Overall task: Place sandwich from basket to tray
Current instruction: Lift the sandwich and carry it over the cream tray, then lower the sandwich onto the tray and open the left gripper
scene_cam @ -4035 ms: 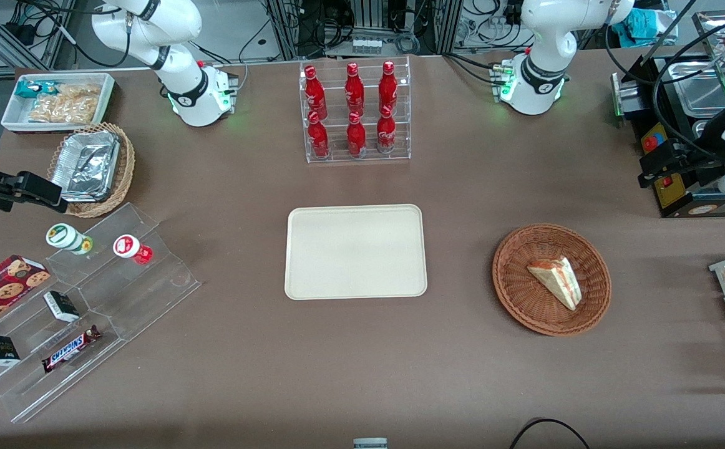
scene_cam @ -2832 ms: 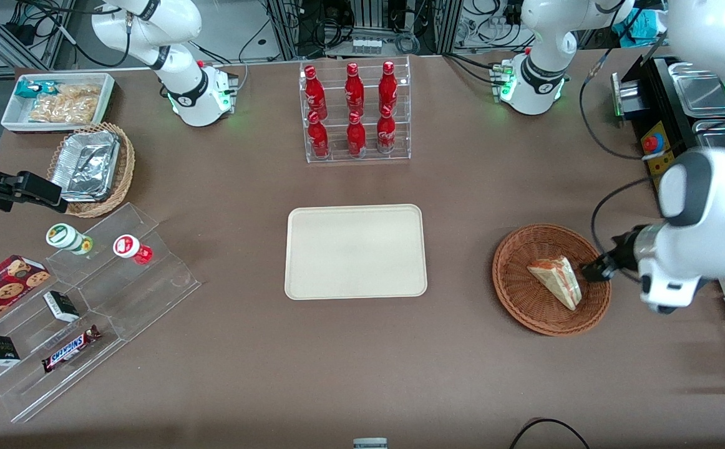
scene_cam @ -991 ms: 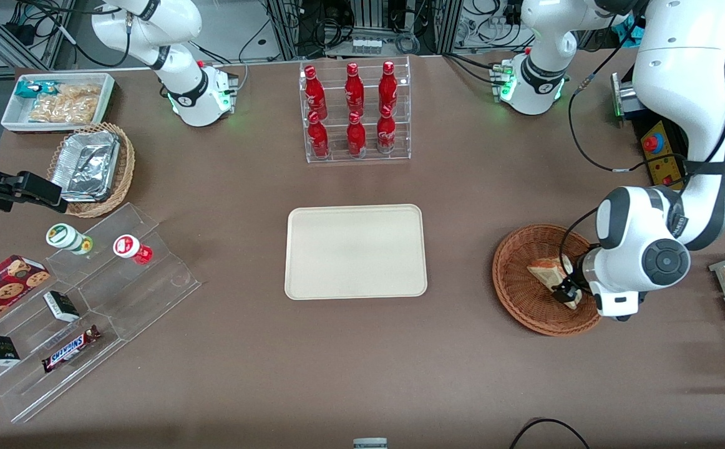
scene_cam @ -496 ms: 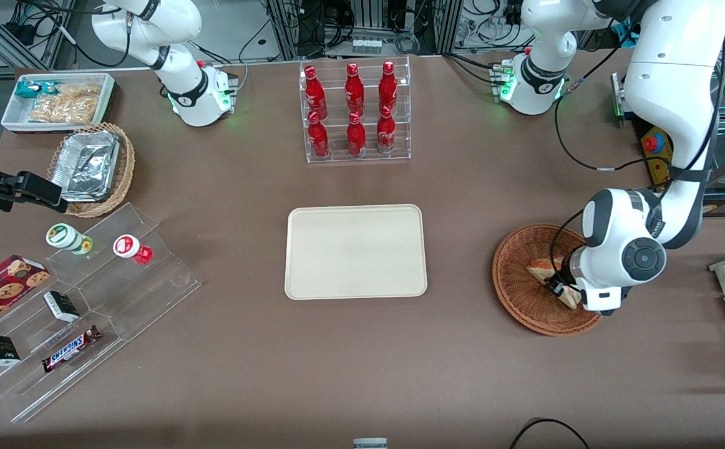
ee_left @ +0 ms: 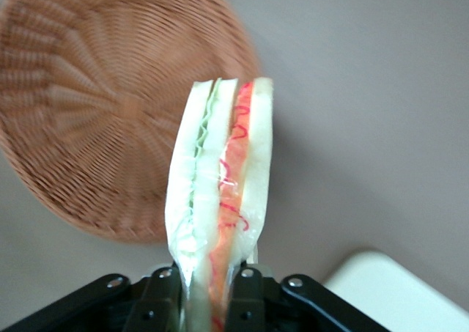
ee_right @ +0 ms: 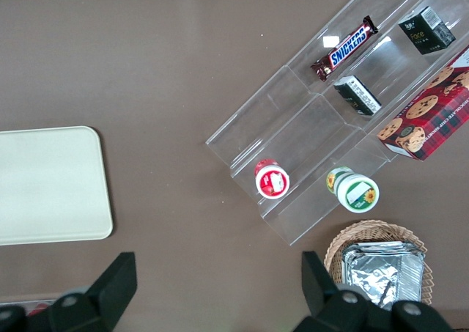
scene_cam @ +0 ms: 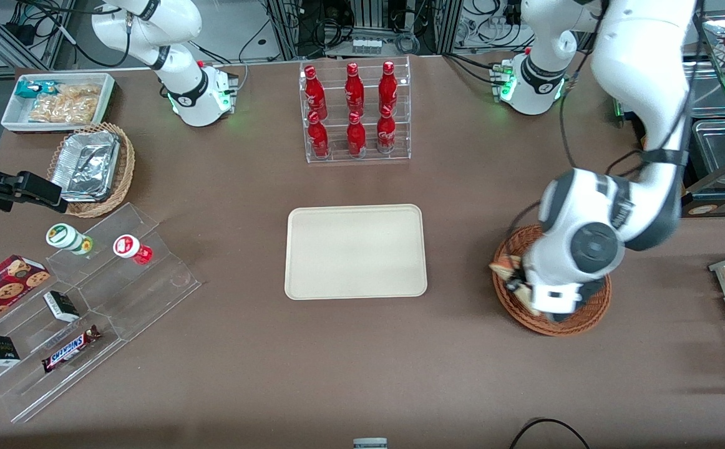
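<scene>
a brown-covered table (scene_cam: 244,374) in a lab, cables and racks along its back edge. the left arm's gripper (ee_left: 207,292) hangs above the basket (scene_cam: 578,318), its jaws clamped on the sandwich (ee_left: 220,200), which stands on edge between the fingers (ee_left: 248,303) with its layered filling facing the wrist camera. in the front view the sandwich (scene_cam: 505,269) pokes out from under the wrist, above the basket's rim on the side nearest the tray (scene_cam: 355,252). the basket (ee_left: 102,105) below the jaws looks bare, so the wedge appears lifted clear of the wicker.

the step in hand, by the look of it, is the carry: the pick seems done, the placing not yet. the next move calls for a sideways pass toward the tray, well apart from the jaws, then a descent low enough to set the wedge down flat before letting go. the clear wrap looks slick and the bread soft, so a hard squeeze could crush it and a loose one could let it slip.

the tray holds nothing. toward the parked arm's end, a tan basket (scene_cam: 126,181) holds foil trays (scene_cam: 87,165), a white bin (scene_cam: 10,118) holds snack packets, and a clear stepped stand (scene_cam: 169,280) carries small cups, boxes and a chocolate bar. a clear rack (scene_cam: 356,112) of red bottles stands farther from the front camera than the tray.
</scene>
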`<state>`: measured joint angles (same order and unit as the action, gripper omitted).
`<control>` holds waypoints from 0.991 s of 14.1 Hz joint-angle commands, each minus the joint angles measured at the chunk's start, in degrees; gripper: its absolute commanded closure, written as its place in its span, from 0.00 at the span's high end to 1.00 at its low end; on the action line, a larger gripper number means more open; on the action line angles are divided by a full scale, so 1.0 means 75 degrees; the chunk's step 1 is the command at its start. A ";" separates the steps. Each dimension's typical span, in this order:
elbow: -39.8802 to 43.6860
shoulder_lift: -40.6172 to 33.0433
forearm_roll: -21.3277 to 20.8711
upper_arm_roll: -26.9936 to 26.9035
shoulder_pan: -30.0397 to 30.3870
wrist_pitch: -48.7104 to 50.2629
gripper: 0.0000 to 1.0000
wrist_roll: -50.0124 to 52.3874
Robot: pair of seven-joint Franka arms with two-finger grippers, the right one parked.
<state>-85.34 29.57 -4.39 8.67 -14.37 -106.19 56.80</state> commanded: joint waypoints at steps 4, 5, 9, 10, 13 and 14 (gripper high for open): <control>0.1542 0.1561 -0.0071 -0.0078 -0.2322 0.0096 0.22 0.0009; 0.1953 0.1924 -0.0071 -0.0078 -0.2593 0.0096 0.22 0.0009; 0.2379 0.2700 -0.0059 0.0413 -0.2982 -0.0628 0.22 -0.0551; 0.2390 0.2806 -0.0047 0.0461 -0.3017 -0.0782 0.22 -0.0600; 0.2379 0.2971 -0.0094 0.0496 -0.3134 -0.1006 0.24 -0.0682; 0.2367 0.2971 -0.0106 0.0496 -0.3135 -0.1017 0.24 -0.0752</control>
<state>-69.77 51.03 -4.40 12.46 -37.29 -114.06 52.47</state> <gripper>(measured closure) 0.762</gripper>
